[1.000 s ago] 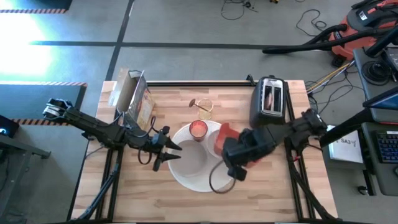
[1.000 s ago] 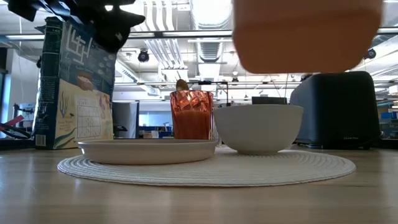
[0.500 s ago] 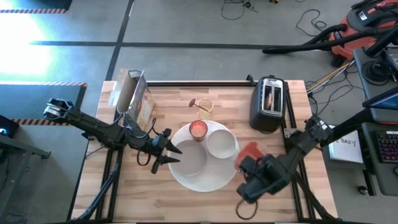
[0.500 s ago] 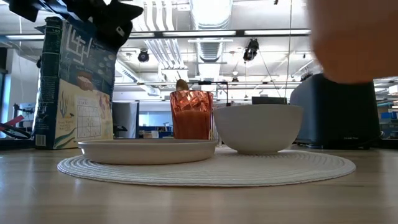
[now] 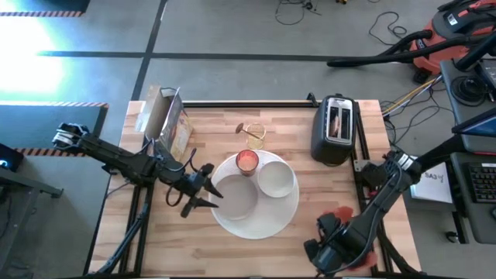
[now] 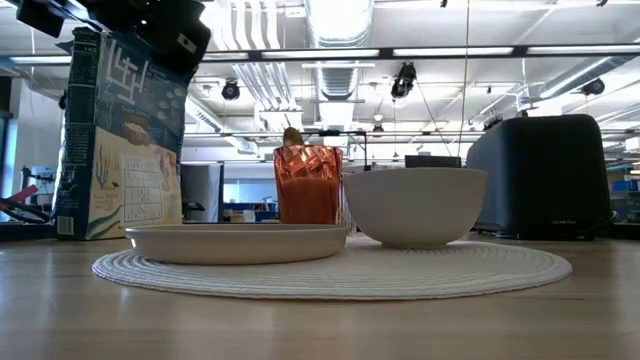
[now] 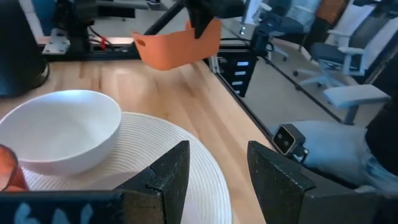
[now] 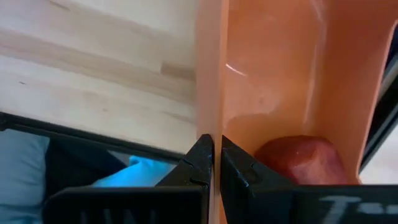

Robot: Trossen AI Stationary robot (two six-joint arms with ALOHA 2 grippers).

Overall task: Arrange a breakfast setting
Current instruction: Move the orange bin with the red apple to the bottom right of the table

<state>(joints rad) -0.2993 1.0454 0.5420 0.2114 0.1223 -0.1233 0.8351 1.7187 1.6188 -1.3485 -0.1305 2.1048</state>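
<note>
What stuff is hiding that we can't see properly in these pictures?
- The red fruit: in the right wrist view the orange tub wall and the right claw cover part of it.
- The toaster slots: too small from above to tell what is inside.
- The glass beside the cup: contents too small from above.
- The cereal box: in the low view the left arm covers its top.

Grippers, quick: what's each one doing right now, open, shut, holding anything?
Left gripper: open, empty, hovering by the woven placemat.
Right gripper: shut on the orange bin wall, at the table's front right corner.
</note>
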